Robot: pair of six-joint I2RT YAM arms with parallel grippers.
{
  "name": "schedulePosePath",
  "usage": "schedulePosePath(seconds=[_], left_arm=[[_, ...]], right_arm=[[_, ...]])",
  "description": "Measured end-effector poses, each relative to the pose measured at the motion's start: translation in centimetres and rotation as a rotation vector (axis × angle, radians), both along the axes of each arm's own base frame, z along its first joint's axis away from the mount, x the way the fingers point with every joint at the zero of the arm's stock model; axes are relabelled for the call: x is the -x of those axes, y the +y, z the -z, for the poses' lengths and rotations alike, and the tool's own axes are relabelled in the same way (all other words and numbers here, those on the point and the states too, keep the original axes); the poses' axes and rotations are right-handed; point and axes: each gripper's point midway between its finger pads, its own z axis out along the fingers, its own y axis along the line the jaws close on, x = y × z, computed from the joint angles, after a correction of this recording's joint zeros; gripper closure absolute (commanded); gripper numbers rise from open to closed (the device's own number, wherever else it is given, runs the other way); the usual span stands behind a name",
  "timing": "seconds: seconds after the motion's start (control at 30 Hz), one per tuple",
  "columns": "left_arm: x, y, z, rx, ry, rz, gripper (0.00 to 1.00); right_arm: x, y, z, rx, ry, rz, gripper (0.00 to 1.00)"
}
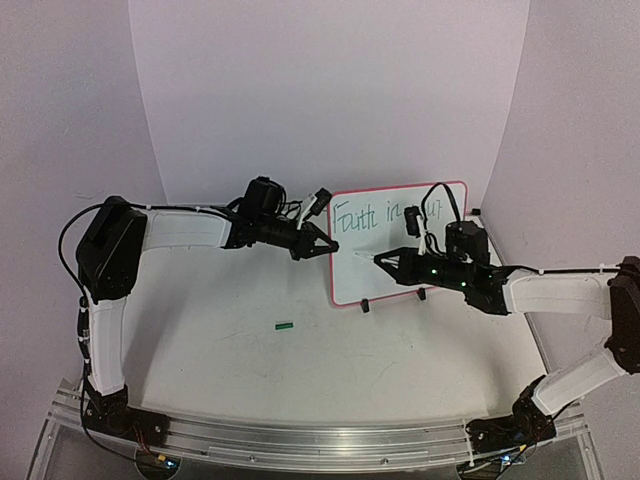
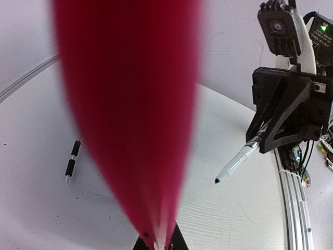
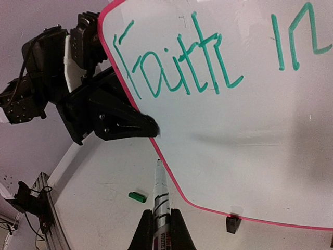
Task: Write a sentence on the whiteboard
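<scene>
Whiteboard (image 1: 392, 282), standing on 2 black feet (image 1: 366, 306) at the worktop's (image 1: 250, 370) rear and bearing the sentence's (image 3: 199, 57) opening words, is seeming light, stiff, slick-faced and tip-prone; left pincer (image 1: 322, 247) is clenching its red left rim, the safest hold, while right pincer (image 1: 385, 260) is grasping the marker (image 3: 160, 190) near the lower-left rim.

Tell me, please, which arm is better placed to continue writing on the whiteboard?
The right arm. Its jaws are shut on the marker, whose tip is close to the whiteboard, below the green lettering. The left arm's jaws only clamp the board's left rim.
</scene>
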Motion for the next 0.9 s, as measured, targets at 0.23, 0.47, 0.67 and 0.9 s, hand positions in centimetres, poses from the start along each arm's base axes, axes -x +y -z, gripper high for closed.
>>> schedulePosePath(seconds=[0.23, 0.47, 0.67, 0.9], left_arm=[[0.0, 0.0, 0.0, 0.0, 0.0, 0.0, 1.0], [0.0, 0.0, 0.0, 0.0, 0.0, 0.0, 1.0], [0.0, 0.0, 0.0, 0.0, 0.0, 0.0, 1.0], [-0.1, 0.0, 0.0, -0.003, -0.002, -0.007, 1.0]], right_arm=[[-1.5, 1.5, 0.8, -0.019, 0.017, -0.012, 1.0], [-2.3, 1.8, 1.4, -0.025, 0.028, 0.004, 1.0], [-2.8, 1.6, 1.9, -0.016, 0.035, 0.03, 1.0], [-3.2, 2.2, 1.5, -0.023, 0.029, 0.017, 1.0]])
